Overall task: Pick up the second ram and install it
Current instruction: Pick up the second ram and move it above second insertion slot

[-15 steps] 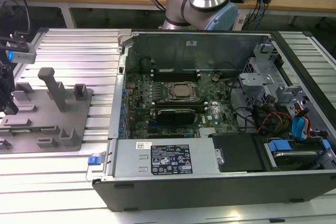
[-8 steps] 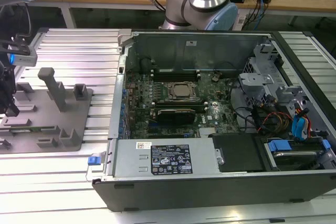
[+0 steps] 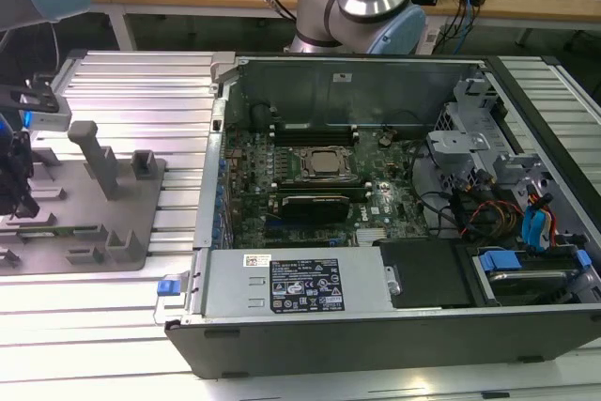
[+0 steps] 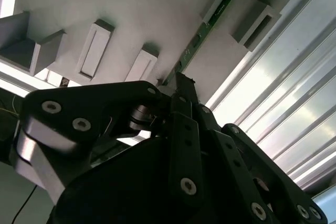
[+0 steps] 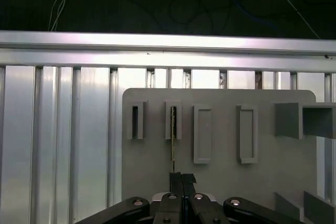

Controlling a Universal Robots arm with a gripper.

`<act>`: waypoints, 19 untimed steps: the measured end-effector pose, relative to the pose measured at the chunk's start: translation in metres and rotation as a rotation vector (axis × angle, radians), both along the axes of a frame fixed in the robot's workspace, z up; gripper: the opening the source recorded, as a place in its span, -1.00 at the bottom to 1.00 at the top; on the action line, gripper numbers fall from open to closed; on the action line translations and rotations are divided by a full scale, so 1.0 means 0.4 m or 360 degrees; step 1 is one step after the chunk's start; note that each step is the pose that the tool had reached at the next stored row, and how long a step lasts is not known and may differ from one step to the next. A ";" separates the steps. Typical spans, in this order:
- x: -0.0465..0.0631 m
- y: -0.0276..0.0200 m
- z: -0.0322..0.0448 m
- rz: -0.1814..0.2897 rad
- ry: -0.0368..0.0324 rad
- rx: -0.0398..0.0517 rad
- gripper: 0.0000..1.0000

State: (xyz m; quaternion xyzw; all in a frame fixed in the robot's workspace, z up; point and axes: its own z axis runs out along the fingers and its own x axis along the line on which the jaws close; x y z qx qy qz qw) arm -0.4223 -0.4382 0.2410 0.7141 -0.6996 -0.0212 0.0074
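Fingers (image 5: 176, 183) pinch the second ram (image 5: 172, 140), edgewise in the grey tray (image 5: 223, 129).

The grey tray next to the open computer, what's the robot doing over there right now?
The arm's gripper is down at the grey holder tray, and it looks shut on the near end of the second ram, a thin green stick standing on edge in the tray's slots. The stick is not yet lifted out. The open computer case sits beside the tray, toward the exterior view's right.
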 end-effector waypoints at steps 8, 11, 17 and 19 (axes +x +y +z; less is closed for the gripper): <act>-0.008 -0.006 -0.028 0.0000 0.0000 0.0000 -0.84; -0.011 -0.007 -0.036 0.0000 0.0000 0.0000 -0.84; -0.012 -0.007 -0.038 0.0000 0.0000 0.0000 -0.84; -0.012 -0.007 -0.038 0.0000 0.0000 0.0000 -0.58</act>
